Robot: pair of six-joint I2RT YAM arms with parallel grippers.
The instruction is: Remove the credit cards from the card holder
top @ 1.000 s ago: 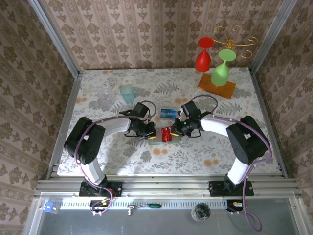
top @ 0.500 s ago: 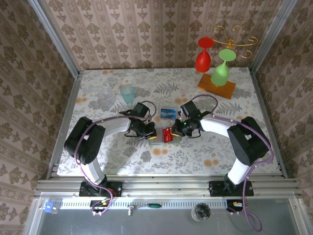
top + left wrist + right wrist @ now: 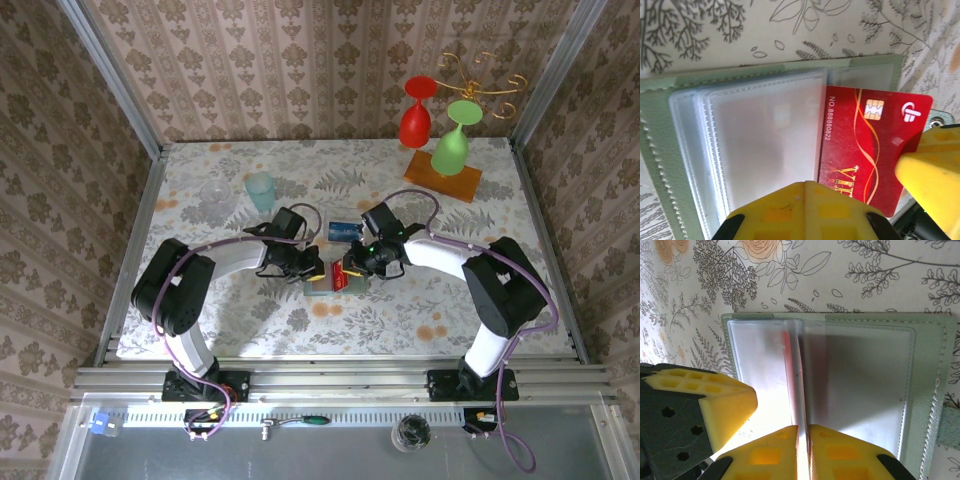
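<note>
The grey-green card holder (image 3: 660, 150) (image 3: 932, 365) (image 3: 318, 291) lies open on the table, its clear sleeves fanned up. A red credit card (image 3: 860, 140) (image 3: 340, 278) sticks half out of a sleeve toward the right. My left gripper (image 3: 815, 184) (image 3: 308, 268) is shut, its tips pressing on the sleeves beside the card. My right gripper (image 3: 802, 427) (image 3: 352, 268) is closing on the red card's outer edge, seen edge-on as a thin reddish line (image 3: 786, 345). One right finger (image 3: 927, 175) covers the card's corner. A blue credit card (image 3: 342, 229) lies on the table behind the grippers.
At the back left stand a clear glass (image 3: 214, 193) and a teal cup (image 3: 261, 189). A wooden stand (image 3: 443, 175) at the back right carries a red glass (image 3: 415, 120) and a green glass (image 3: 452, 145). Metal rails edge the table.
My right gripper has shifted a little left, toward the left gripper, over the red card. The left arm has shifted slightly right and up.
</note>
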